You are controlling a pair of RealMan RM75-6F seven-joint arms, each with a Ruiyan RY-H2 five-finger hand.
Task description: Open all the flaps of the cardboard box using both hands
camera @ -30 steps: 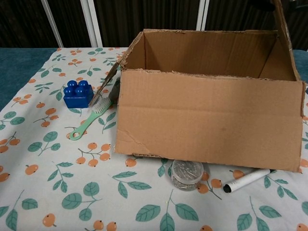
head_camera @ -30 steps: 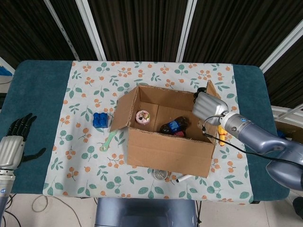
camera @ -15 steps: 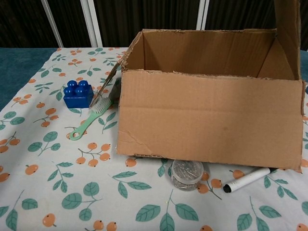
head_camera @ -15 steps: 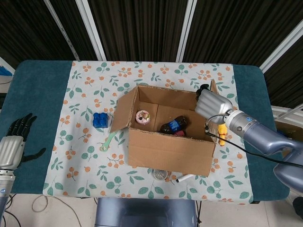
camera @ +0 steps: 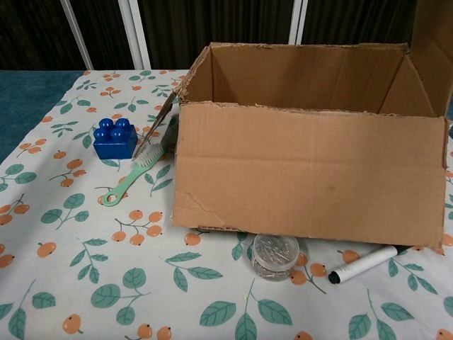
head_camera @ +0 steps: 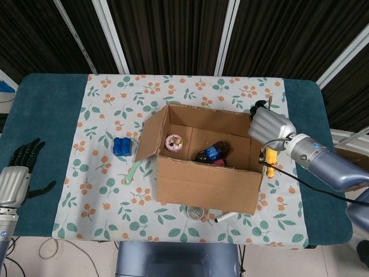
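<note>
Seen from the head cam, a brown cardboard box [head_camera: 204, 158] sat mid-table on a floral tablecloth [head_camera: 104, 98], its top open to the camera. Inside lay a dark drink bottle [head_camera: 212, 153] w/ a blue label and a small pink round item [head_camera: 173, 142], too small to identify.

The left flap [head_camera: 149, 135] stood folded outward, angled over the cloth toward a blue toy brick [head_camera: 121, 146] and a mint-green brush [head_camera: 132, 172]. The front flap [camera: 308, 177] hung down the near side, covering the front wall in the chest cam. The right flap [camera: 433, 35] rose at the box's right edge, roughly upright or leaning slightly out. The far flap couldn't be made out from either view.

The right hand [head_camera: 270, 128] rested against the outer top of that right flap, fingers curled at its edge; whether it truly pinched the card or just pressed it, I cannot tell. The left hand [head_camera: 17, 173] lay far off at the table's left edge, fingers spread, holding nothing.

Judgement: task looked mostly done. Left and front flaps were open; the right flap seemed mid-fold and needed pushing further down and out.

Also present: a black marker [camera: 362, 264] and a small clear round lidded container [camera: 275, 254] by the box's front, plus a yellow object [head_camera: 269, 160] just beside the right wall.
</note>
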